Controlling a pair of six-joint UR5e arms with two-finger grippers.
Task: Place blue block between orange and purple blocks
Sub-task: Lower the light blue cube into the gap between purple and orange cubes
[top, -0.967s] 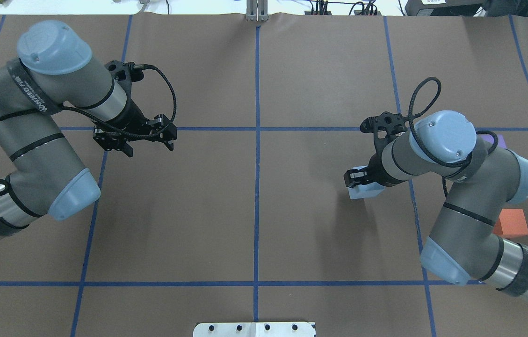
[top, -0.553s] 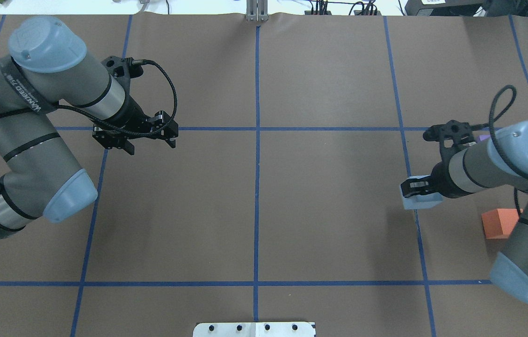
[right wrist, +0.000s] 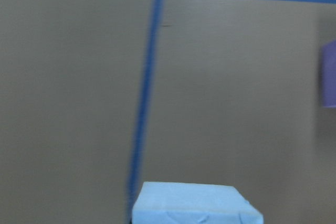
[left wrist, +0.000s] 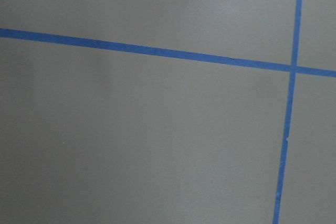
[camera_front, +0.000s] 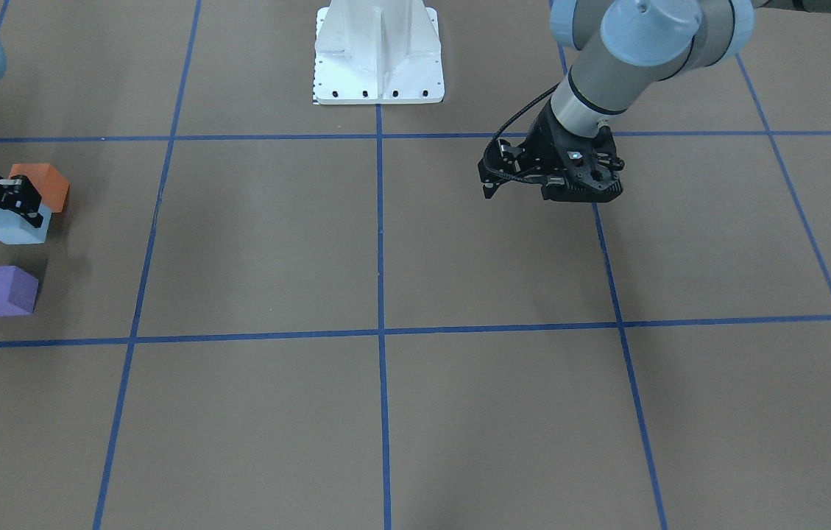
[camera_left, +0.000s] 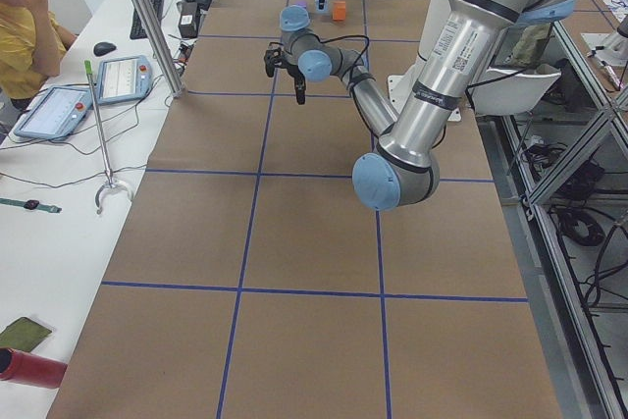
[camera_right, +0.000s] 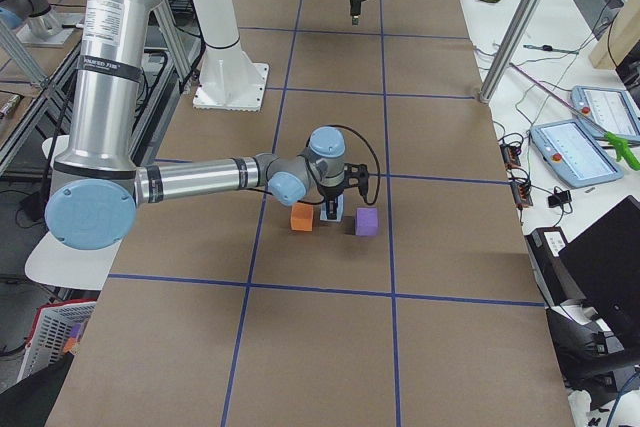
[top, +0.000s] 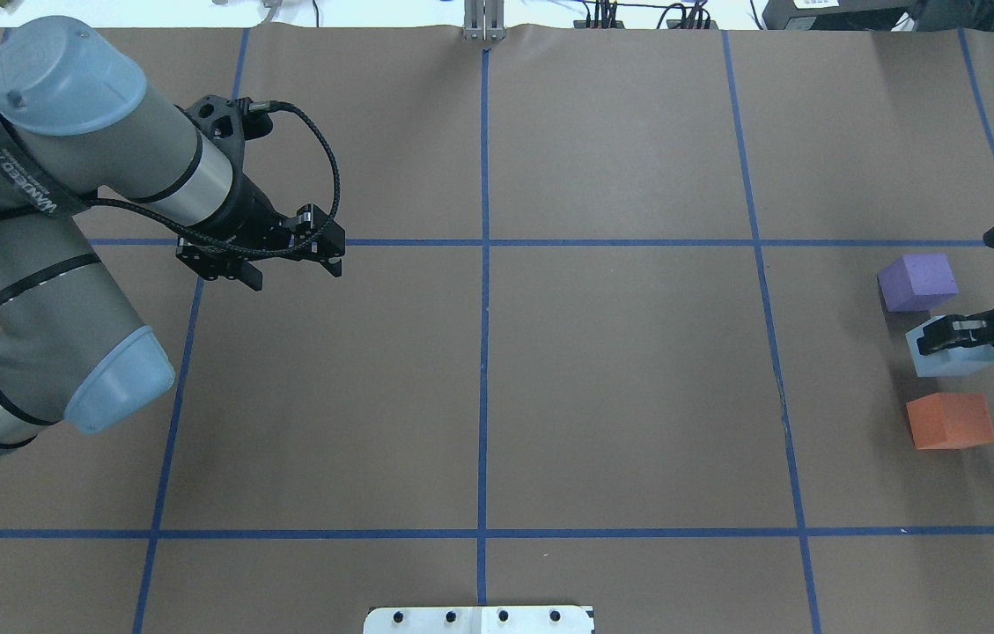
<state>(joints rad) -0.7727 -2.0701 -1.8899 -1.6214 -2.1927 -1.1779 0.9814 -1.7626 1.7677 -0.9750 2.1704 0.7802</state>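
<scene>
Pinches blue block (top: 954, 361) in right gripper (top: 946, 336), at far right, in the gap between purple block (top: 917, 282) beyond and orange block (top: 950, 421) nearer. Looks near-cubic, no clear long axis, edges roughly along tape (top: 483, 352). Keeps left gripper (top: 292, 271) spread, empty, at left.

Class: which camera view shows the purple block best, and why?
Overhead exterior: the purple block sits whole, unobstructed. Front-facing shows it whole, near the edge; right wrist catches a sliver; side views, tiny; left wrist, nothing.
</scene>
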